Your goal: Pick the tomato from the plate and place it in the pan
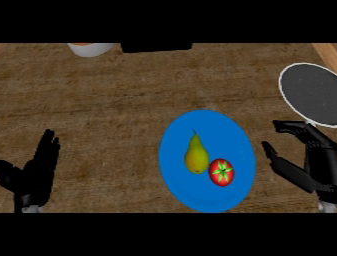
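Tomato on blue plate beside pear; pan holds nothing; right hand released, near plate; left hand resting released; pick and place both pending

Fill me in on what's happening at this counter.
Nothing is held yet. A tomato lies beside a pear on a blue plate. The right robot hand is open just right of the plate, below the dark pan. The left robot hand rests open at the lower left.
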Robot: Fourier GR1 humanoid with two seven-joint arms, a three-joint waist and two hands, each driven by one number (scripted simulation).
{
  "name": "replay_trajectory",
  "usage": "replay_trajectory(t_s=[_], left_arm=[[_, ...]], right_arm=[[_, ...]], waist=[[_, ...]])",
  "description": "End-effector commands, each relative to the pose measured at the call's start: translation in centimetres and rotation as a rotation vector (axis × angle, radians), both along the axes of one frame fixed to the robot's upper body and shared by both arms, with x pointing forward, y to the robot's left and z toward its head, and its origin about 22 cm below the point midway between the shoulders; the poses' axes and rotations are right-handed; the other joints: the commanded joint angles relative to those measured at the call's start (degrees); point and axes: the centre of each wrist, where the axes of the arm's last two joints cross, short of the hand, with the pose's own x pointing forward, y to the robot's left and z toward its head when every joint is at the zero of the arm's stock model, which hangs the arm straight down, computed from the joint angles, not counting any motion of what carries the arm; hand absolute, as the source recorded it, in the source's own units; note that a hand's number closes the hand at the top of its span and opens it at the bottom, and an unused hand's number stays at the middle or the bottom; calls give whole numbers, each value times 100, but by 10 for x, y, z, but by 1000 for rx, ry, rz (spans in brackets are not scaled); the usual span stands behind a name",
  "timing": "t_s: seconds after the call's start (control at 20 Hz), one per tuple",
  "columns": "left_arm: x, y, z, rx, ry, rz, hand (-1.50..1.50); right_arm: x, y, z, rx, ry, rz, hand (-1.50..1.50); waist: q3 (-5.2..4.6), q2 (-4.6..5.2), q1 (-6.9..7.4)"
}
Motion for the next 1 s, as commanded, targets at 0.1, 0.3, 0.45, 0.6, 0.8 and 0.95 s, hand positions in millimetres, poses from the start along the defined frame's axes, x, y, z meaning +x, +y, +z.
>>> replay_trajectory(t_s=[0.1,0.3,0.45,0.6,0.8,0.95], left_arm=[[-10,-10,-12,-77,49,52,0],[-7,-26,-13,-106,55,7,0],[3,-40,-5,-90,38,-23,0],[8,-43,-3,-100,38,-35,0],[10,-47,-3,-111,43,-64,0],[11,-46,-2,-106,24,-73,0]], right_arm=[[-70,45,-45,-162,-32,-227,-150],[-104,68,-60,-265,-13,-378,-150],[-115,76,-55,-309,26,-452,-150],[-109,86,-52,-345,77,-499,-150],[-83,78,-25,-407,191,-497,-150],[-81,58,-29,-578,407,-425,-150]], waist=[[-19,0,-65],[-23,71,129],[-27,105,257],[-27,140,377],[-38,169,482],[-54,228,590]])
